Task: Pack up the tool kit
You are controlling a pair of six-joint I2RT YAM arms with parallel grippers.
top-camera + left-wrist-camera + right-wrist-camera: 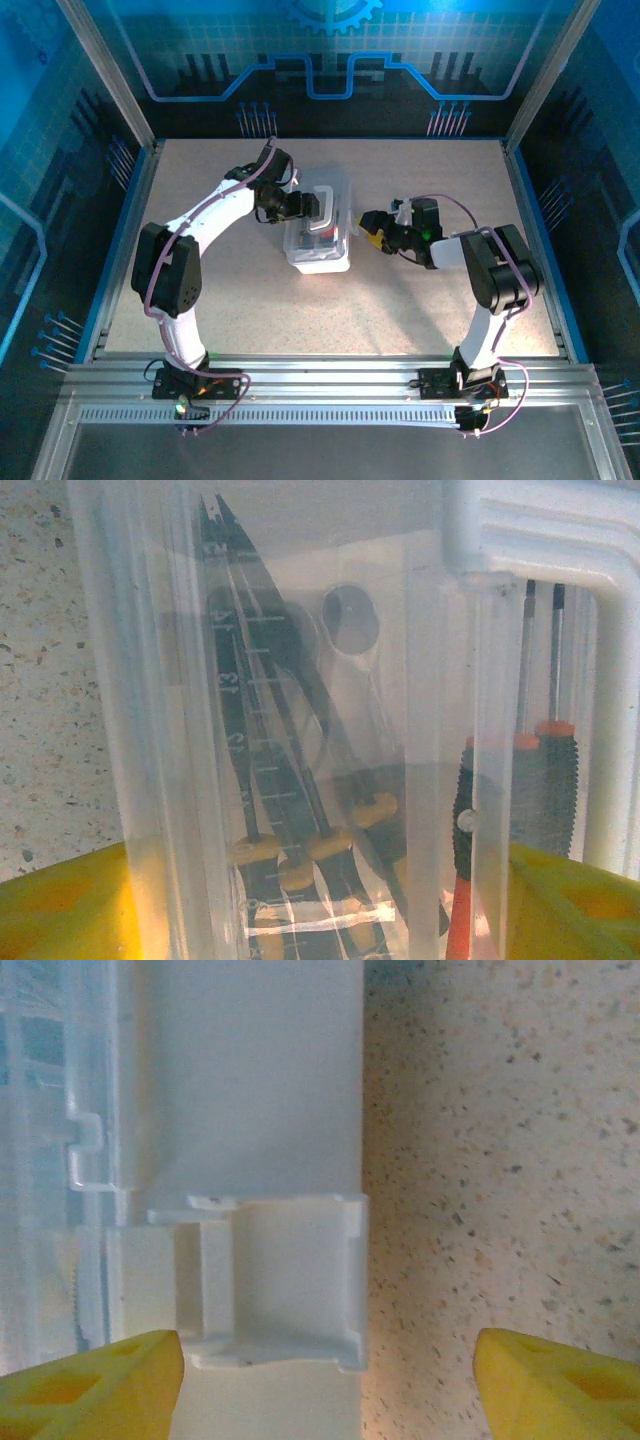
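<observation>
The tool kit case (pixel 320 245) is a clear, whitish plastic box sitting mid-surface between my two arms. My left fingers (pixel 60 910) straddle its wall, spread wide; I cannot tell whether they press it. My right fingers (pixel 560 1380) stand apart with the white latch (pixel 270 1280) between them, holding nothing. Through the plastic I see black-handled screwdrivers (pixel 545 780) with orange collars and a black numbered strip (pixel 232 680). The speckled beige surface (pixel 420 310) lies within blue patterned walls (pixel 60 120).

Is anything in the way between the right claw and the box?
No, nothing visible. The right gripper is open at the box, its fingers either side of the latch, with bare table beside it.
</observation>
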